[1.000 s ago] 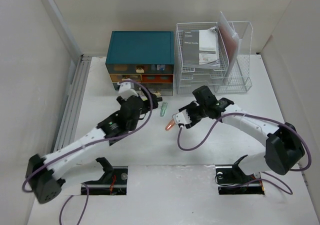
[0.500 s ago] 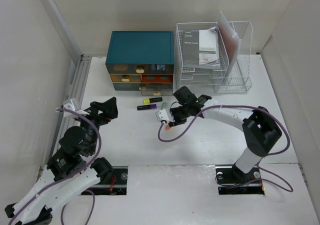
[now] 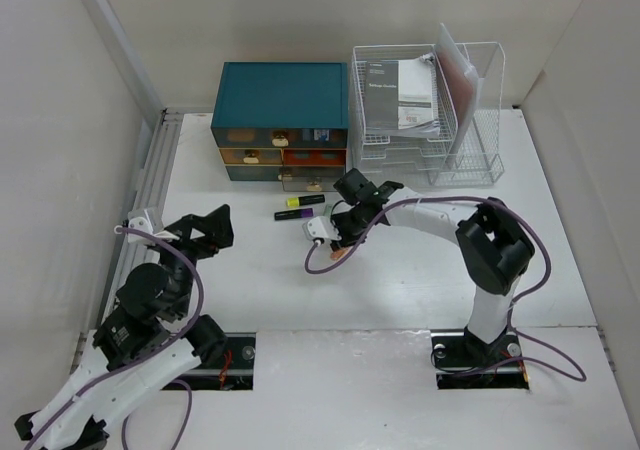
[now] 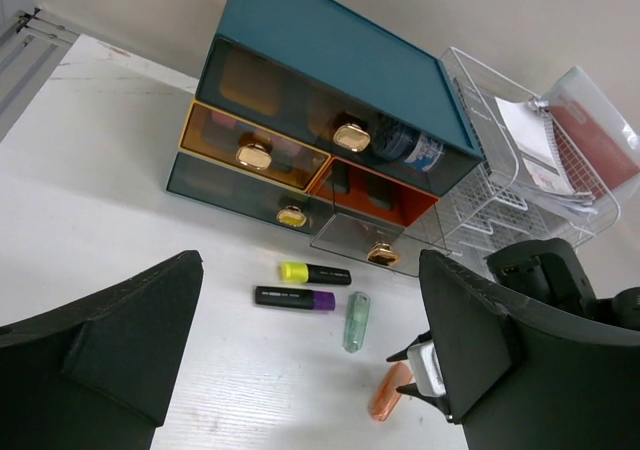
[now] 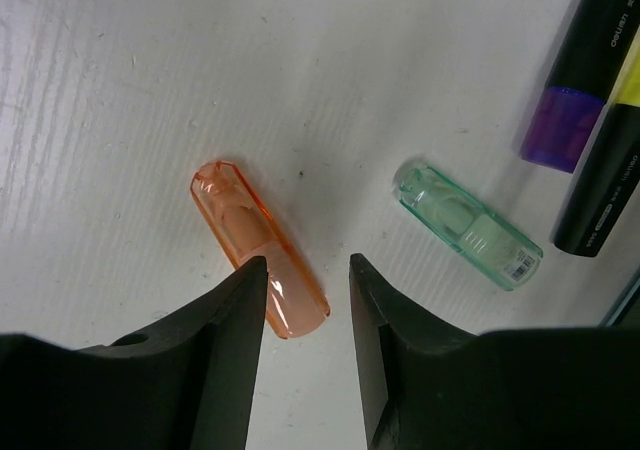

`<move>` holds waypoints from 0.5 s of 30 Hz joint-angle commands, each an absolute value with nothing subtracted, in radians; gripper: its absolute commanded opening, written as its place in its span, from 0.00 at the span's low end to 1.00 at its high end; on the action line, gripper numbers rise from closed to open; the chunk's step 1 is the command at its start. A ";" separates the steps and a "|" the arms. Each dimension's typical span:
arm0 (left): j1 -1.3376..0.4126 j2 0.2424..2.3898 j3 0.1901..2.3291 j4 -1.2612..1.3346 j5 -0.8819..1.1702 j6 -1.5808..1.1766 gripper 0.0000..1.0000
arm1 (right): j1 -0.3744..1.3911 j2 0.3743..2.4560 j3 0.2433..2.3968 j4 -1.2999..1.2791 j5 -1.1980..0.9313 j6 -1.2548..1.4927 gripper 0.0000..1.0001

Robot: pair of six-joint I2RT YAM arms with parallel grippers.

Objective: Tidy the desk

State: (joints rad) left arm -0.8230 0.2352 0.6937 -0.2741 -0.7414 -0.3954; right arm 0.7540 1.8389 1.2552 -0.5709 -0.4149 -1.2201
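An orange translucent capsule (image 5: 258, 247) lies flat on the white table (image 3: 400, 280). My right gripper (image 5: 305, 270) hovers open just over its near end, and its left finger overlaps that end. A green translucent capsule (image 5: 468, 226) lies to the right of it. Beyond are a purple-capped highlighter (image 4: 293, 298) and a yellow-capped highlighter (image 4: 315, 273), side by side. From above, the right gripper (image 3: 335, 242) sits by the orange capsule (image 3: 341, 254). My left gripper (image 3: 205, 232) is pulled back to the near left, wide open and holding nothing.
The teal drawer unit (image 3: 282, 120) stands at the back, its clear lower right drawer (image 4: 365, 240) pulled partly out. Wire trays (image 3: 400, 120) with papers and a clear file holder (image 3: 475, 110) stand to its right. A metal rail (image 3: 150, 190) runs along the left edge.
The left arm has drawn back from the drawers to the near left, uncovering the two highlighters. The right gripper has shifted left and stands over the orange capsule.
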 commanded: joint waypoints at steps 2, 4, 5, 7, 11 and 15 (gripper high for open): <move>-0.824 0.193 0.698 -0.242 -0.739 -0.373 0.88 | 0.764 1.868 1.310 -0.644 -0.400 -1.235 0.46; -0.824 0.184 0.698 -0.242 -0.739 -0.373 0.88 | 0.764 1.878 1.319 -0.653 -0.400 -1.244 0.46; -0.824 0.184 0.698 -0.242 -0.730 -0.373 0.88 | 0.764 1.878 1.319 -0.667 -0.400 -1.244 0.46; -0.824 0.184 0.698 -0.242 -0.730 -0.373 0.88 | 0.764 1.878 1.319 -0.678 -0.409 -1.244 0.46; -0.824 0.184 0.698 -0.242 -0.730 -0.373 0.88 | 0.764 1.868 1.319 -0.699 -0.419 -1.244 0.47; -0.824 0.184 0.698 -0.242 -0.721 -0.373 0.88 | 0.773 1.878 1.319 -0.718 -0.419 -1.244 0.48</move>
